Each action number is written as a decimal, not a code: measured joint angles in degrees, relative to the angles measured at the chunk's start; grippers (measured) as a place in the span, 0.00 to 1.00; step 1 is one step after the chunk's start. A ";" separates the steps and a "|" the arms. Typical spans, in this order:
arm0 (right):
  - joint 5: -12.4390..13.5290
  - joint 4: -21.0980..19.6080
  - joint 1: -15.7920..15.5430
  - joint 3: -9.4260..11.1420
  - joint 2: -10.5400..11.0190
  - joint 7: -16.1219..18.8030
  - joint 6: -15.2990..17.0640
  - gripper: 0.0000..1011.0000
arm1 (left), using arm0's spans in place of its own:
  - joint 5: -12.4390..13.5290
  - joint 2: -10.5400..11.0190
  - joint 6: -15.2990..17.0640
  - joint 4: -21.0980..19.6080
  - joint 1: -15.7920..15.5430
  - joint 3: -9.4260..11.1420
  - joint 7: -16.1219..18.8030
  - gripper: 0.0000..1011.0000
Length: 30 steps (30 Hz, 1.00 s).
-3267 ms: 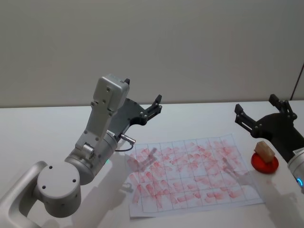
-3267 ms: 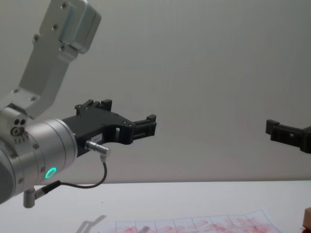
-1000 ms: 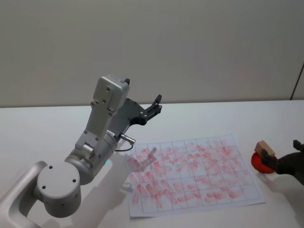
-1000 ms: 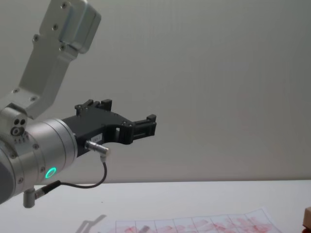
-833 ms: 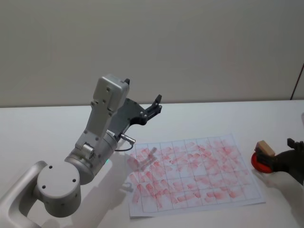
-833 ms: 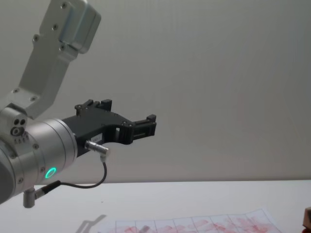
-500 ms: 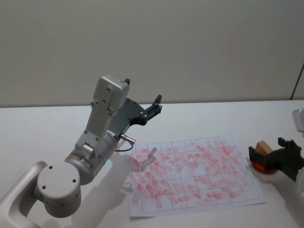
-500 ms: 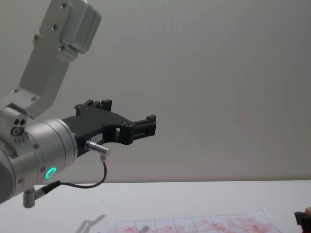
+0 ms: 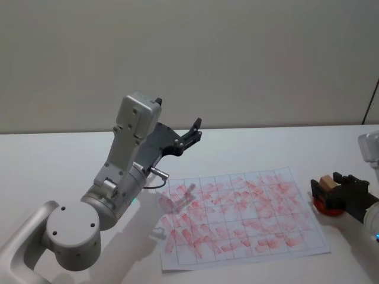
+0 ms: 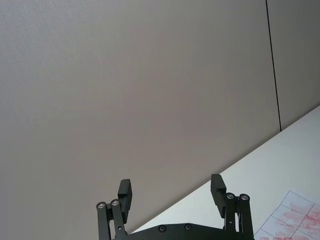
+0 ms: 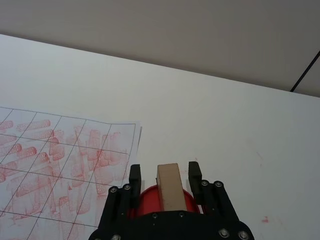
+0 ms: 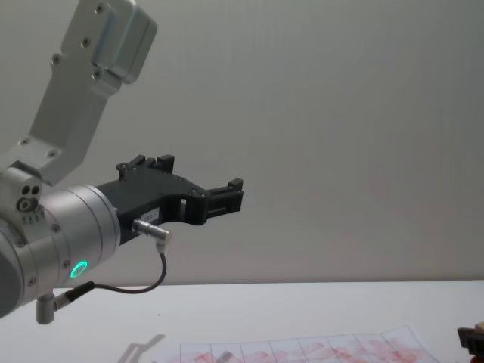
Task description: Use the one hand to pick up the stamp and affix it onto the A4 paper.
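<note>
The stamp (image 9: 325, 181), a small tan wooden block, stands upright on a round red ink pad (image 9: 329, 208) just right of the A4 paper (image 9: 243, 216). The paper is a white gridded sheet covered in red imprints. My right gripper (image 9: 327, 186) is open and straddles the stamp. In the right wrist view the stamp (image 11: 169, 186) sits between the two black fingers (image 11: 134, 174) with a small gap on each side. My left gripper (image 9: 192, 132) is parked high above the table's left half, open and holding nothing.
The white table (image 9: 266, 148) runs back to a plain grey wall. The paper's near-right corner (image 11: 134, 131) lies close to the ink pad (image 11: 145, 197). The left arm's large silver body (image 12: 68, 234) fills the left of the chest view.
My right gripper has come down until its fingers sit on either side of the stamp. The left arm has not moved.
</note>
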 joint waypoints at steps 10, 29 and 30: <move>-0.18 0.62 0.53 -0.08 -0.23 0.49 0.07 0.30 | 0.00 0.00 0.00 0.00 0.00 0.00 0.00 0.99; -1.52 0.80 1.43 -0.34 -0.42 1.94 -0.77 0.22 | 0.00 0.00 0.00 0.00 0.00 0.00 0.00 0.99; -1.89 0.72 1.74 -0.43 -0.47 2.45 -1.14 0.22 | 0.00 0.00 0.00 0.00 0.00 0.00 0.00 0.99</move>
